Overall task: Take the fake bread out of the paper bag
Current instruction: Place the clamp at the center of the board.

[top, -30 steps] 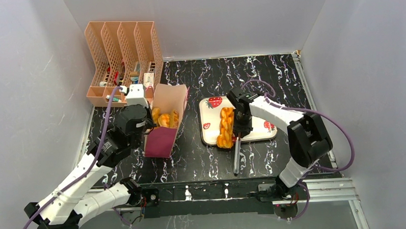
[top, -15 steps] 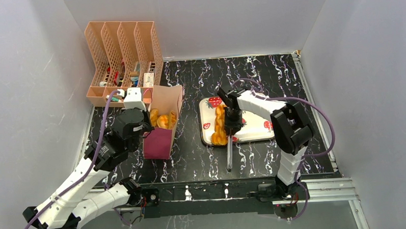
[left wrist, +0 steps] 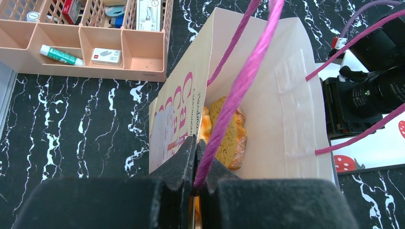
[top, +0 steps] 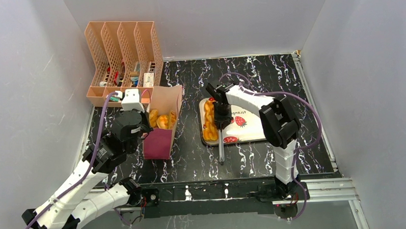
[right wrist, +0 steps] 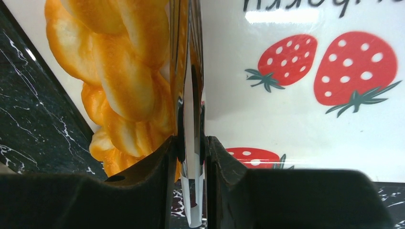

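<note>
- Paper bag (top: 165,98): cream-peach with magenta sides and red lettering. It stands upright and open-topped on the black marbled bench (top: 271,81), just beside the peach file rack (top: 122,51) and left of the tray.
- Tray (top: 247,128): white with a strawberry print, flat on the bench and close to the bag but apart from it.
- Fake bread, braided loaf (top: 209,122): glossy golden-orange and out of the bag. It lies lengthwise along the tray's left edge, right against the utensil in the right wrist view.
- Slim metal utensil (top: 221,147): two thin blades pressed together. Its handle reaches from the tray toward the near edge of the bench.
- Fake bread, remaining pieces (top: 163,120): several golden pieces still inside the bag. A brownish slice leans against an inner wall in the left wrist view.
- Right jaws: narrowly parted and clamped on the utensil, above the tray beside the loaf.
- Left jaws: fully closed, pinching the rim of the bag's left side wall by the cord handle.
</note>
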